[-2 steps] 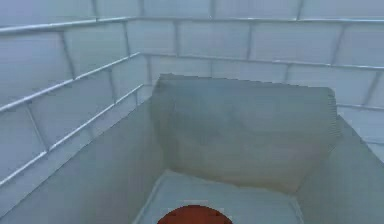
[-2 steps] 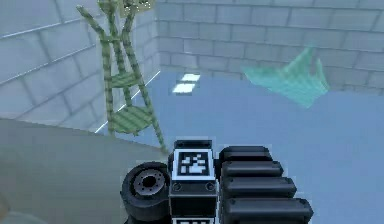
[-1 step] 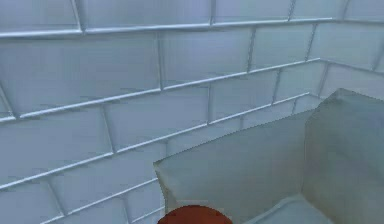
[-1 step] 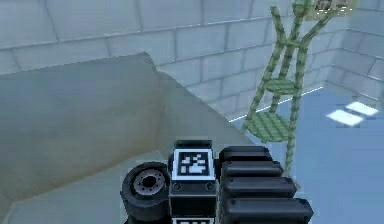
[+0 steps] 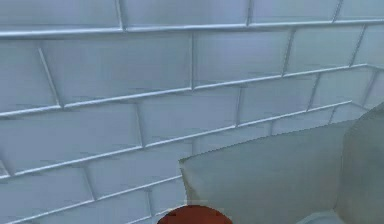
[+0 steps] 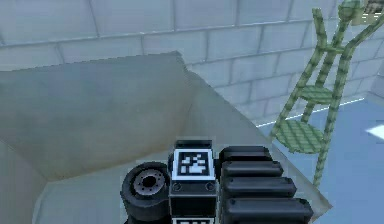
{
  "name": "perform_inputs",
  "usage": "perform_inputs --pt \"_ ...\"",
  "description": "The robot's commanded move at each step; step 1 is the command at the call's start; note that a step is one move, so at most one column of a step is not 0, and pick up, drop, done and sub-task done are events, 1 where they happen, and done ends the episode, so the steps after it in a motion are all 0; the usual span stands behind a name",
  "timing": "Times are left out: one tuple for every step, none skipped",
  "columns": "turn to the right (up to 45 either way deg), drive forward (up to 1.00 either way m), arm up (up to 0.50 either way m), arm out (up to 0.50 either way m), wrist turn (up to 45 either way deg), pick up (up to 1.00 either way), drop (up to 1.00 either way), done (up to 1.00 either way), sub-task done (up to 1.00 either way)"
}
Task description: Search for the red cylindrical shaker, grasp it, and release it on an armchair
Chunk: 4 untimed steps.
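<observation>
Grey-green and padded, the armchair (image 6: 100, 110) serves as landmark. The arm (image 6: 250, 185) points toward its seat, and the hand (image 6: 148, 188) sits at the seat's near edge. The hand's far end cannot be made out, so I cannot tell whether it grasps anything. A red rounded thing (image 5: 190, 214), likely the shaker, shows just beside the armchair's corner, below the tiled wall (image 5: 100, 80). A green lattice stand (image 6: 318, 95) stands right beside the armchair. The step in hand is probably the release. The next move calls for letting go.
</observation>
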Motion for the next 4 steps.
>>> perform_inputs --pt "0.0 0.0 0.0 0.38 0.0 0.0 0.0 0.0 0.0" --pt "0.0 0.0 0.0 0.0 39.0 0.0 0.0 0.0 0.0" --pt "0.0 0.0 -0.22 0.0 0.0 0.0 0.0 0.0 0.0" --pt "0.0 0.0 -0.32 0.0 0.0 0.0 0.0 0.0 0.0"
